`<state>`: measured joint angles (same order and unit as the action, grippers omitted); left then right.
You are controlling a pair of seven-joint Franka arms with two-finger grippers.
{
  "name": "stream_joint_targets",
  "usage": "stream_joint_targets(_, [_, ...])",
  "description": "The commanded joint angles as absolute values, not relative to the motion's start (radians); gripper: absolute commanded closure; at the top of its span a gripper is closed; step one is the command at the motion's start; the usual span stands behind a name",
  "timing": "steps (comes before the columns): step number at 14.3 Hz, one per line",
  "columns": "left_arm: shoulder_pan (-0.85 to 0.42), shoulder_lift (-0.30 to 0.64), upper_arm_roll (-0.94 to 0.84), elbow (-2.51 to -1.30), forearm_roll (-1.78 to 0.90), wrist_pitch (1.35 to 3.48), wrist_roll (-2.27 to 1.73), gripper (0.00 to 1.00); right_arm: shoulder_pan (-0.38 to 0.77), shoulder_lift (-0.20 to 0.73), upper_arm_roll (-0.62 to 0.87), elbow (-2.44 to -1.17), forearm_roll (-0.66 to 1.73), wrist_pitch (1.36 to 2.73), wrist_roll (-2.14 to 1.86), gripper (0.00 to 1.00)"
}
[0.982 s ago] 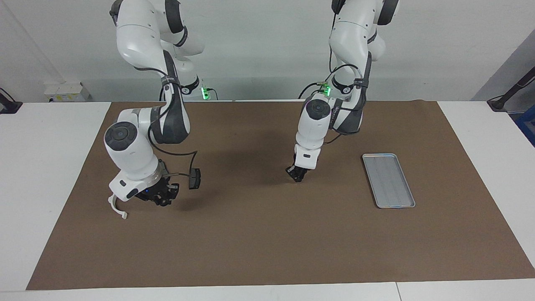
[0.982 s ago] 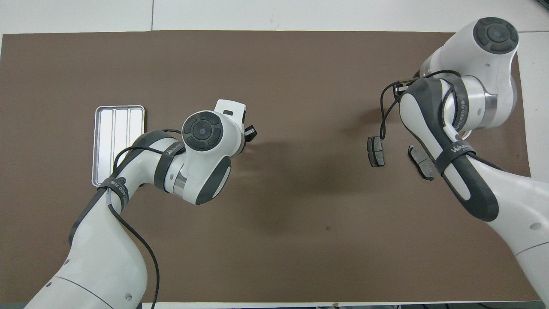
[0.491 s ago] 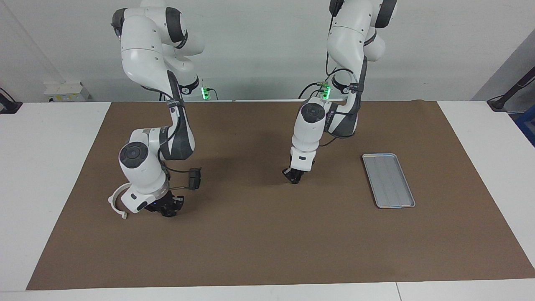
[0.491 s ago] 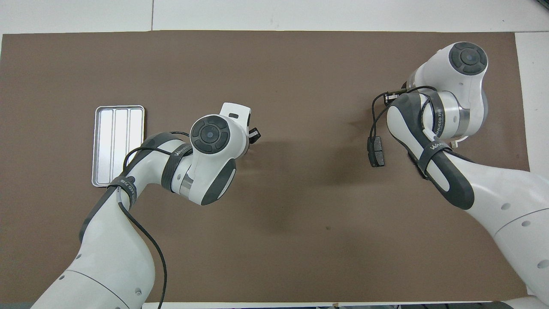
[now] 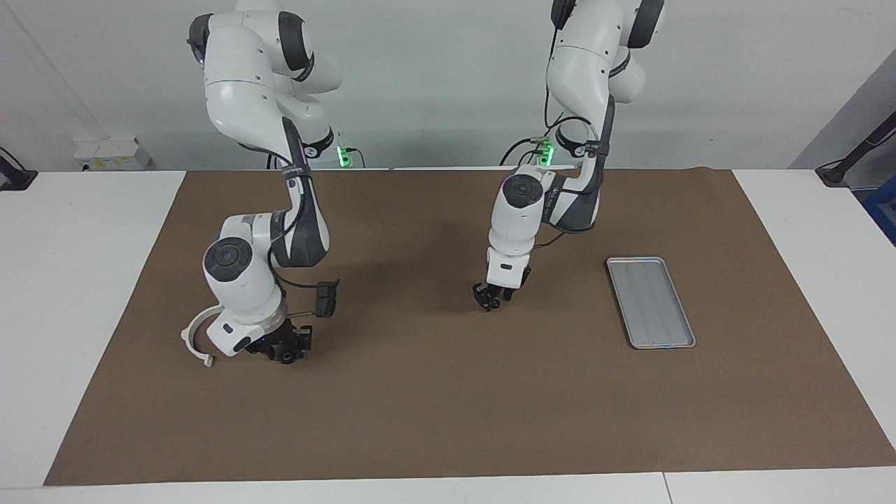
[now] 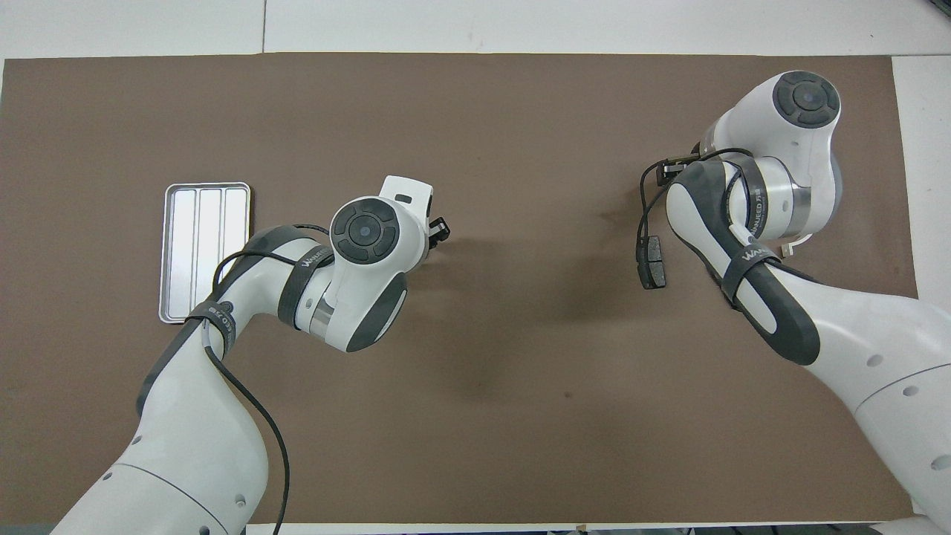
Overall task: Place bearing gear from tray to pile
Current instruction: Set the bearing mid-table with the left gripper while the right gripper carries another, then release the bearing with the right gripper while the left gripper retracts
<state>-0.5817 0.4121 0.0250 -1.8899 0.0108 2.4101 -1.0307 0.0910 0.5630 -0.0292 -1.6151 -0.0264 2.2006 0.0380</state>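
The silver tray [image 5: 651,301] [image 6: 204,253] lies bare toward the left arm's end of the mat. The pile is toward the right arm's end: a white half-ring bracket [image 5: 196,339] and a dark grey pad [image 5: 325,299] [image 6: 652,261]. My right gripper [image 5: 283,350] is low over the mat between the bracket and the pad, fingers open. The overhead view hides it under its own arm. My left gripper [image 5: 493,301] [image 6: 438,232] hangs open just above the middle of the mat, holding nothing. The bearing gear is hidden.
A brown mat [image 5: 448,406] covers most of the white table. The right arm's cable [image 6: 643,215] loops over the pad. The right arm's forearm covers part of the pile in the overhead view.
The right gripper came down to the mat beside the bracket, then its fingers spread. The left gripper shifted slightly toward the right arm's end and its fingers opened too.
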Motion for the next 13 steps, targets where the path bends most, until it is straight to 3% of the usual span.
stream_joint_targets(1, [-0.537,0.352,0.035,-1.867,0.034,2.321,-1.028,0.00,0.109,0.496,-0.025,-1.598,-0.032,2.090,0.069,0.00])
stream_joint_targets(4, [-0.431,0.221,0.034,-1.875,0.032,2.165,-0.858,0.00,0.170,0.425,-0.018,-1.569,-0.026,1.947,0.234,0.00])
stream_joint_targets(6, [-0.355,0.148,0.034,-1.875,0.032,2.050,-0.712,0.00,0.277,0.411,-0.015,-1.530,-0.015,1.870,0.485,0.00])
stream_joint_targets(13, [-0.095,-0.058,0.038,-1.867,0.025,1.757,-0.229,0.00,0.561,0.437,0.003,-1.493,0.046,1.894,1.063,0.00])
